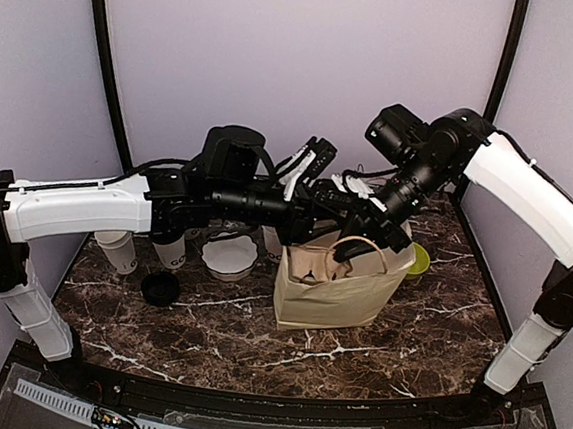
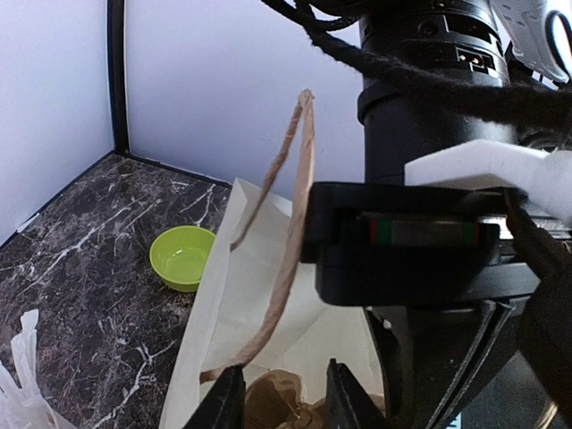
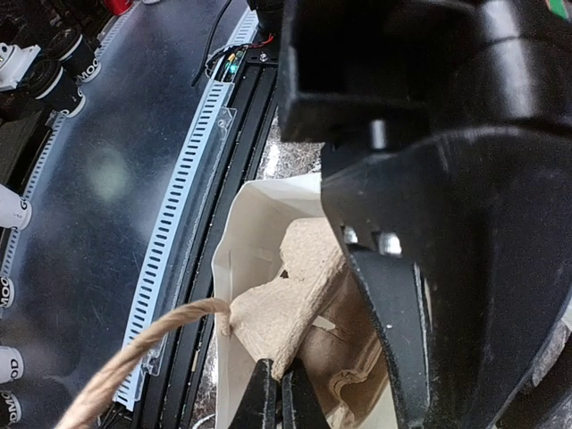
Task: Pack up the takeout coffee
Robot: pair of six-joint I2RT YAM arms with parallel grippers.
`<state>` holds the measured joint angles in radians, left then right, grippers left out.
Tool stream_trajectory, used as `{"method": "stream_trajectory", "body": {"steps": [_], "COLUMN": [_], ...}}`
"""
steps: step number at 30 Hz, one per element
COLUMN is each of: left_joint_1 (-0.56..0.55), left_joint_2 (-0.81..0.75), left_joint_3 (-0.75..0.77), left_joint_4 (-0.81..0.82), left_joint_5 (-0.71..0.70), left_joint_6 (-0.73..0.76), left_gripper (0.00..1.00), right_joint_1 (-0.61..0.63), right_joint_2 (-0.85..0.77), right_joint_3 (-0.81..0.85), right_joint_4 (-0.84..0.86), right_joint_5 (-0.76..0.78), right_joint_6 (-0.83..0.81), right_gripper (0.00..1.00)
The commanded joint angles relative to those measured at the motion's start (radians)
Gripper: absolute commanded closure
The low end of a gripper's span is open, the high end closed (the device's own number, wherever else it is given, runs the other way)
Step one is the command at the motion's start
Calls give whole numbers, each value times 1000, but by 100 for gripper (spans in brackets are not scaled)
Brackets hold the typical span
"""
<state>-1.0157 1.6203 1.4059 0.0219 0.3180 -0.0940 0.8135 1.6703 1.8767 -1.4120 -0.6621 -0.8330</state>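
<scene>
We note the left arm [image 1: 76, 206] and right arm [image 1: 534, 191] match: white moulded shells on the long links, black cylindrical joints between. Black fingers [image 2: 225, 402] on the left end effector [image 2: 286, 399] and right end effector [image 3: 281, 398]. Behind the right end effector: black braided cable [image 2: 402, 67], white bracket [image 2: 474, 165], red-green strip [image 2: 420, 234] on a black block.

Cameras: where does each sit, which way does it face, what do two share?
Top external: above and behind the arms, looking down on the table; left arm and right arm meet over the paper bag.
Left wrist: on the left arm, facing right across the bag toward the green bowl; left gripper at bottom, right arm's black body ahead.
Right wrist: on the right arm, looking down into the bag, toward the near edge; right gripper at bottom.
Shared: both wrist views show the bag's cardboard carrier.
</scene>
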Motion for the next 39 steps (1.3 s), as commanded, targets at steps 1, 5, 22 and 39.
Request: {"method": "stream_trajectory", "body": {"steps": [1, 5, 22, 39], "left_joint_1": [21, 48, 84, 85], "left_joint_2": [-31, -74, -233, -421], "left_joint_3": [13, -18, -6, -75], "left_joint_4": [77, 106, 23, -73], "left_joint_5": [-44, -63, -251, -367], "left_joint_6": [-12, -28, 55, 54], "left_gripper": [67, 64, 29, 28], "right_joint_1": [-5, -4, -59, -226], "right_joint_2": [-20, -44, -177, -246], "right_joint_3": [50, 101, 264, 405], "right_joint_4": [-7, -7, 173, 302], "right_joint_5": [-17, 6, 88, 188], "right_joint_6": [0, 10, 107, 180], "right_gripper": [100, 100, 100, 100]}}
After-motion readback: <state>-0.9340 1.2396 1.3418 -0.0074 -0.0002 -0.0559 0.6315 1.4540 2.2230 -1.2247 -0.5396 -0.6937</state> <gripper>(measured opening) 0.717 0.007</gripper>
